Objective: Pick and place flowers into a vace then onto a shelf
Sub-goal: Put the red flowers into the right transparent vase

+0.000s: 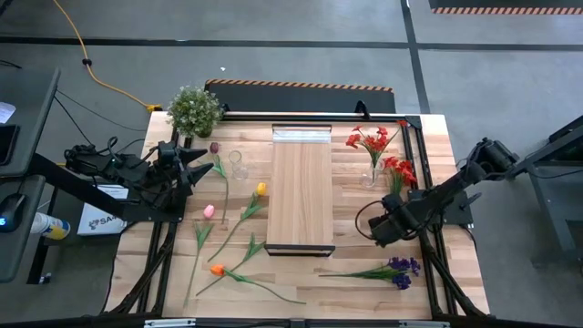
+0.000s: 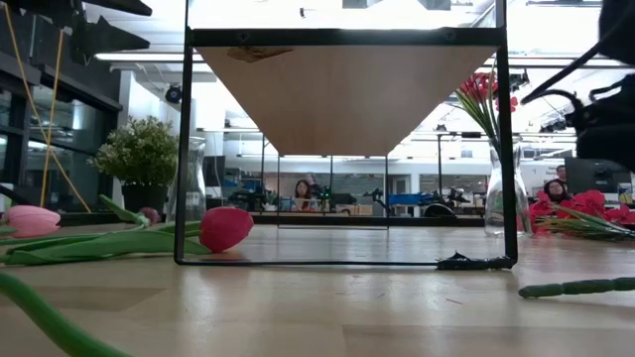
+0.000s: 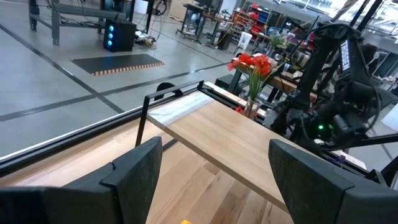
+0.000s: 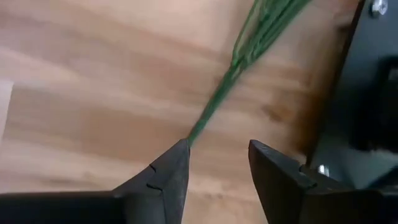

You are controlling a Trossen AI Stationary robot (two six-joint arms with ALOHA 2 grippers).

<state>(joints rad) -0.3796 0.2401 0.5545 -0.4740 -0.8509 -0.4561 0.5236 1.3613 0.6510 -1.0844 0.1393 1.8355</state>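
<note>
Grey concrete floor [image 1: 301,23] w/ dark seam lines running across. Yellow cable [image 1: 100,80] lying on floor beyond the table's far left corner. Hazard-striped mat [image 3: 118,63] lying on floor. Workshop bkgd: benches and equipment [image 3: 205,15] standing at rear; ceiling strip light [image 2: 149,57] glowing; two people [image 2: 301,189] sitting at far desks.

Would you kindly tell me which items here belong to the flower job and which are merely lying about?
Job: red flowers in a clear glass vase; loose purple flower; pink tulip; yellow tulip; orange tulip; empty clear glass vase; raised light-wood shelf.
Lying about: bushy pale-green potted plant; yellow cable.
</note>
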